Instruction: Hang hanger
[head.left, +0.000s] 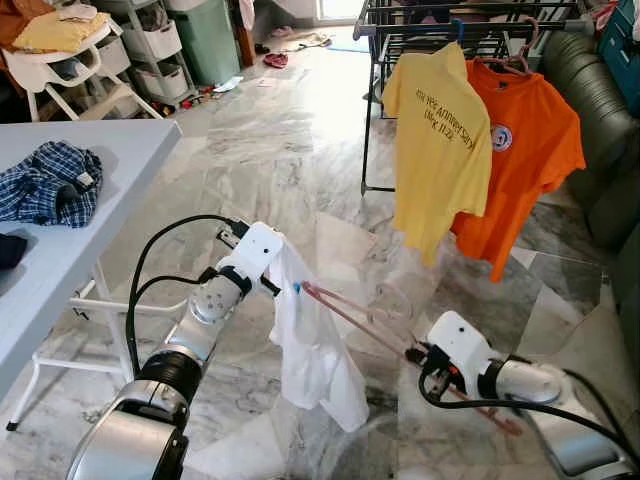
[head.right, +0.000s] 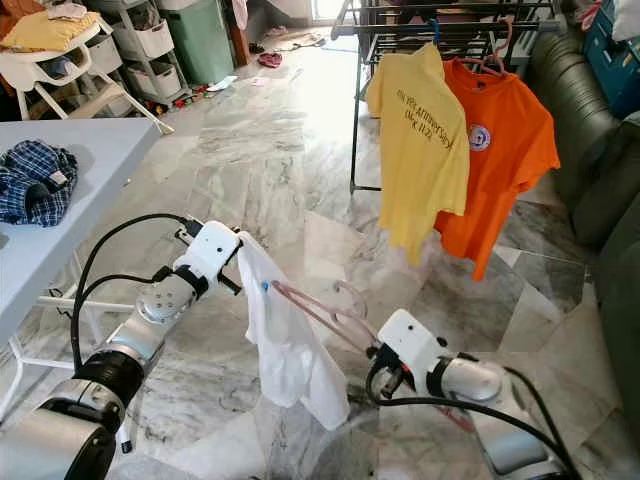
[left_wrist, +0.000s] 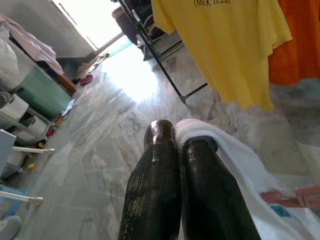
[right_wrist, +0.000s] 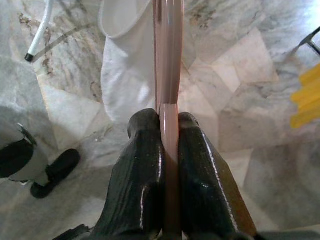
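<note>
Floor (head.left: 290, 170) of grey-veined marble tile, brightly lit from a doorway at the far end. Pale table (head.left: 70, 200) on the left, carrying a crumpled plaid garment (head.left: 50, 185). White storage drawers (head.left: 155, 50) and a green bin (head.left: 205, 40) stand behind. Dark sofa (head.left: 600, 130) on the right.

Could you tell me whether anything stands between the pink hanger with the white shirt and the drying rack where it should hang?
Nothing visible does. The pink hanger, held by the right gripper, with the white shirt held by the left, faces bare marble floor up to the drying rack. The yellow shirt and orange shirt already hang there.
</note>
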